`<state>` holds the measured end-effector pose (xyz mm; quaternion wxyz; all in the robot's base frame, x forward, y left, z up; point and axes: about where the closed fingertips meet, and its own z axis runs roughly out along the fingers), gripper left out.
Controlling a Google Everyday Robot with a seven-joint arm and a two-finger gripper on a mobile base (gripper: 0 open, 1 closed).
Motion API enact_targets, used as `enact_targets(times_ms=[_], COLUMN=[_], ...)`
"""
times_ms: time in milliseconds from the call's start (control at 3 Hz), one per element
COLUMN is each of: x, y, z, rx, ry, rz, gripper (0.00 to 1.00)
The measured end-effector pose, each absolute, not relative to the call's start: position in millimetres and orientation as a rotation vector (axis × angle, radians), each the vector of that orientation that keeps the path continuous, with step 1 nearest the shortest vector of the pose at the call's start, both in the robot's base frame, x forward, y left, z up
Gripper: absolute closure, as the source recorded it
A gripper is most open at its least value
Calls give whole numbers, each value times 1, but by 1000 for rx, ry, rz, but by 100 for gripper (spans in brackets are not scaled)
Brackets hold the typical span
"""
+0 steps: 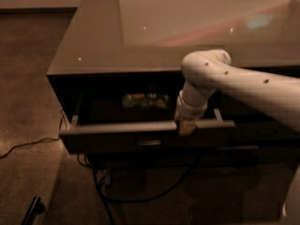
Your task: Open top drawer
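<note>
The top drawer (117, 137) of the dark cabinet stands pulled partway out, its front panel and rim forward of the cabinet face. A small rectangular handle (149, 143) sits at the panel's centre. A green and red packet (145, 100) lies inside near the back. My gripper (186, 126) hangs from the white arm (234, 81) and rests at the drawer's front rim, right of the handle.
The glossy tabletop (140, 32) overhangs the drawer. Black cables (140, 191) trail on the carpet under the cabinet, and another cable (23, 144) runs off to the left. A dark object (33, 209) lies on the floor at bottom left.
</note>
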<state>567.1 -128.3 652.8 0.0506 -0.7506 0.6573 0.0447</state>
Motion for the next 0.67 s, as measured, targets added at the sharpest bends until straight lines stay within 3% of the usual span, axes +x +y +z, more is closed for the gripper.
enact_targets(times_ms=[333, 667], x=[553, 549], y=[-132, -131], z=[662, 661], rx=[-2284, -2284], ry=[2008, 2008], rz=[113, 113], gripper=[88, 87])
